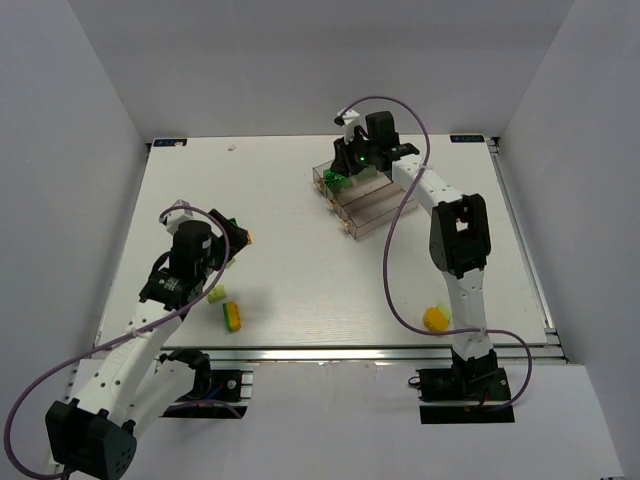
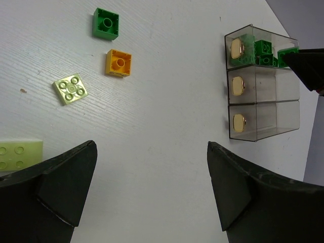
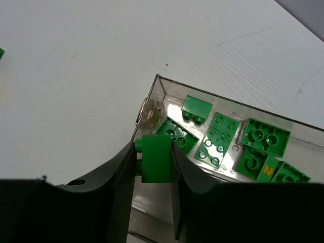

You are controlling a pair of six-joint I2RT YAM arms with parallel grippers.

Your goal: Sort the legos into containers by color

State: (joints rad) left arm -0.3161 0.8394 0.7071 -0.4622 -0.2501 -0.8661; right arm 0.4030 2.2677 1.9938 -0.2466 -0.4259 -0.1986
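Observation:
My right gripper point(image 3: 154, 162) is shut on a dark green lego point(image 3: 156, 157) and holds it over the near end of the tray's outer trough point(image 3: 238, 103). Several dark green legos point(image 3: 219, 139) lie in that trough. In the top view the right gripper point(image 1: 350, 165) hangs over the far end of the containers point(image 1: 372, 205). My left gripper point(image 2: 152, 167) is open and empty above bare table. Ahead of it lie a green lego point(image 2: 106, 23), an orange one point(image 2: 118, 63) and a pale yellow-green one point(image 2: 70, 90). The other two troughs point(image 2: 260, 119) look empty.
A yellow lego point(image 1: 435, 318) sits by the right arm's base. A stacked lime and orange lego point(image 1: 233, 316) and a small lime one point(image 1: 216, 294) lie near the table's front left. A pale lego point(image 2: 20, 154) shows at the left wrist view's edge.

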